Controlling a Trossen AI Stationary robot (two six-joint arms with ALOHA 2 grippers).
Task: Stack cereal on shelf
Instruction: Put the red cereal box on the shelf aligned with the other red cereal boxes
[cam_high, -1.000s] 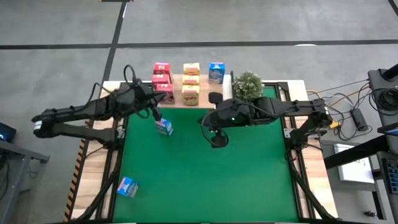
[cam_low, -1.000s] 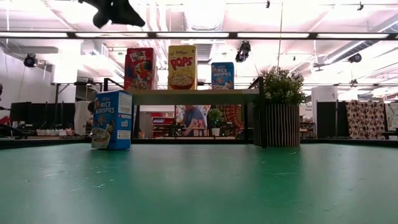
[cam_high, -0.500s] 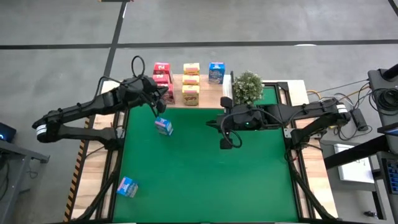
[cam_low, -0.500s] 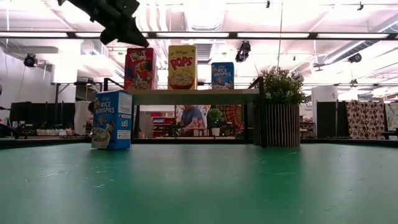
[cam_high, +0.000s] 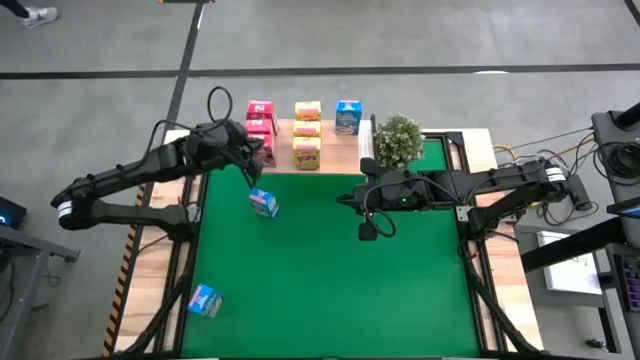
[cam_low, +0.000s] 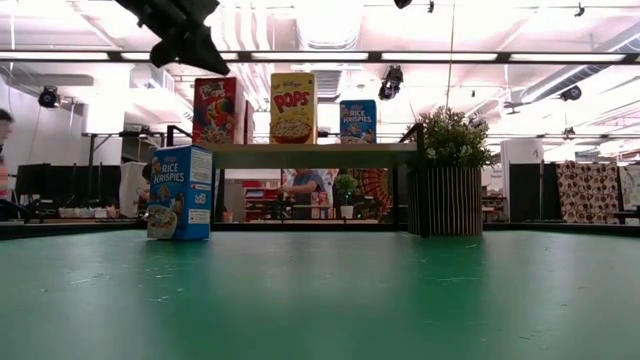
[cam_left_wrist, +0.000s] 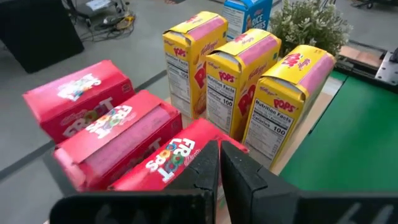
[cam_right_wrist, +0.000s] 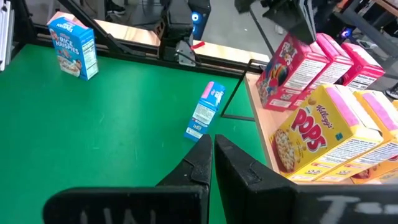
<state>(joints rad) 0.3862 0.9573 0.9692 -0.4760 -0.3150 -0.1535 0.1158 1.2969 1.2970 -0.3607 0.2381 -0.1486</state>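
Observation:
The light-wood shelf (cam_high: 330, 150) stands at the table's far edge and carries three pink-red boxes (cam_high: 260, 125), three yellow boxes (cam_high: 307, 135) and one blue box (cam_high: 347, 117). A second blue box (cam_high: 263, 203) stands upright on the green table before it. A third blue box (cam_high: 204, 300) sits near the table's left near corner. My left gripper (cam_left_wrist: 219, 163) is shut, right over the nearest pink-red box (cam_left_wrist: 168, 158). My right gripper (cam_high: 368, 230) hangs shut over the table's middle, touching nothing. My left gripper comes slanting down from the table's near-left side, with its shut fingertips (cam_left_wrist: 233, 163) at the top face of the nearest pink-red box (cam_left_wrist: 158, 163). The fingers themselves hide that spot, so I cannot tell whether they touch it.
A potted green plant (cam_high: 398, 140) stands at the shelf's right end. Bare shelf board lies in front of the blue box on it. Open green tabletop (cam_high: 330, 290) spreads near and to the right of the two loose blue boxes. People show in the room behind.
My left gripper has moved slightly toward the far edge, staying near the pink-red boxes. My right gripper has drifted toward the table's right. In the low view the front pink-red box has turned slightly.

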